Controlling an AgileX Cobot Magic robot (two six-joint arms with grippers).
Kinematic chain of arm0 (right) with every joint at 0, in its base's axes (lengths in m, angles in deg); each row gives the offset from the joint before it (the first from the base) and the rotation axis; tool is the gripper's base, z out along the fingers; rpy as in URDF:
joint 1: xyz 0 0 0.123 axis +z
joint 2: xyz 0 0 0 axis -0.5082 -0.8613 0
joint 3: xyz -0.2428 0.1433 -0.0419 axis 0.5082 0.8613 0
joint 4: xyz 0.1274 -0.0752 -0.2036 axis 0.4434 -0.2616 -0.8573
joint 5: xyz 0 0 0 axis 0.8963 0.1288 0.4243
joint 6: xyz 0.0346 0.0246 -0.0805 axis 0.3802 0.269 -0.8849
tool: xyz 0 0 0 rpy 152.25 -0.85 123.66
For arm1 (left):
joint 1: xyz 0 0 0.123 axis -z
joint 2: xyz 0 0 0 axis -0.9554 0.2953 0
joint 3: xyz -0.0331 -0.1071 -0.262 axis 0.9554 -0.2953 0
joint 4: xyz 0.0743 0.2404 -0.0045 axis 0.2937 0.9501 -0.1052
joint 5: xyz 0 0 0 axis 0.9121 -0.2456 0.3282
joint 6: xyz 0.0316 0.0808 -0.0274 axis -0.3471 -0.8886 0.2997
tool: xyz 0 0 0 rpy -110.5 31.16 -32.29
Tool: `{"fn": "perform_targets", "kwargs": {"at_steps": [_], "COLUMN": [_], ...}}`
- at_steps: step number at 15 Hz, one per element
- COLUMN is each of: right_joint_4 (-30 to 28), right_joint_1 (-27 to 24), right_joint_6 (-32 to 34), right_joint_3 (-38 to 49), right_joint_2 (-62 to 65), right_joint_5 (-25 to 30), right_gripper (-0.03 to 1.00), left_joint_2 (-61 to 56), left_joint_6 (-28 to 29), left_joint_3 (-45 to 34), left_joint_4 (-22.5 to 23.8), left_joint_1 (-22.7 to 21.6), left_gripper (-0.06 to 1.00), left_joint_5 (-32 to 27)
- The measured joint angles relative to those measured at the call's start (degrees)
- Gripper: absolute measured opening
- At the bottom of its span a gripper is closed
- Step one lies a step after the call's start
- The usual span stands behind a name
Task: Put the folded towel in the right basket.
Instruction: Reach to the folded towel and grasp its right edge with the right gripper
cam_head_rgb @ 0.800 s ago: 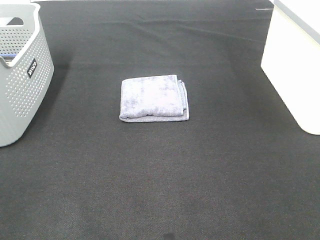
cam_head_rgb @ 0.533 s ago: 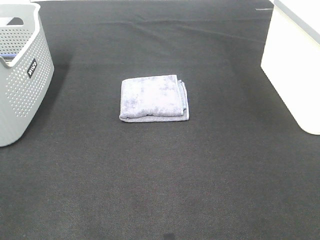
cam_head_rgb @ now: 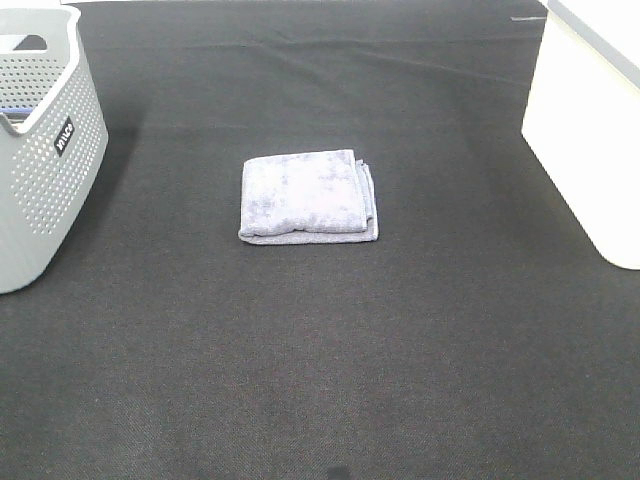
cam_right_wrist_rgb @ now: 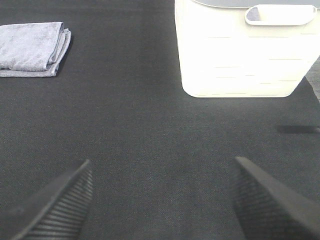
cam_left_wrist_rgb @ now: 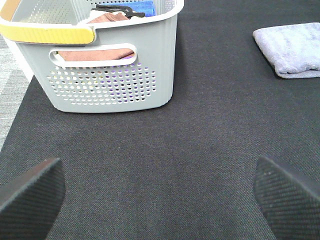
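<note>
A folded grey-lilac towel (cam_head_rgb: 307,196) lies flat on the black mat in the middle of the high view. It also shows in the left wrist view (cam_left_wrist_rgb: 292,49) and in the right wrist view (cam_right_wrist_rgb: 34,48). The white right basket (cam_head_rgb: 590,125) stands at the right edge; the right wrist view shows its wall and handle slot (cam_right_wrist_rgb: 245,50). Neither arm shows in the high view. My left gripper (cam_left_wrist_rgb: 160,192) is open and empty above the mat, well short of the towel. My right gripper (cam_right_wrist_rgb: 160,197) is open and empty, with the white basket ahead of it.
A grey perforated basket (cam_head_rgb: 40,150) stands at the left edge; in the left wrist view (cam_left_wrist_rgb: 100,65) it has a yellow handle and holds folded cloths, pink and blue. The black mat (cam_head_rgb: 320,350) covers the table.
</note>
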Motion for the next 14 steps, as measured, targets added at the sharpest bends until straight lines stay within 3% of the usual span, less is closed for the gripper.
{"fn": "perform_targets", "kwargs": {"at_steps": [14], "right_joint_4": [0.0], "right_joint_1": [0.0], "right_joint_6": [0.0], "right_joint_3": [0.0], "right_joint_2": [0.0], "right_joint_5": [0.0], "right_gripper": [0.72], "left_joint_2": [0.0], "left_joint_6": [0.0], "left_joint_3": [0.0], "left_joint_4": [0.0], "left_joint_1": [0.0], "left_gripper": [0.97], "left_joint_5": [0.0]}}
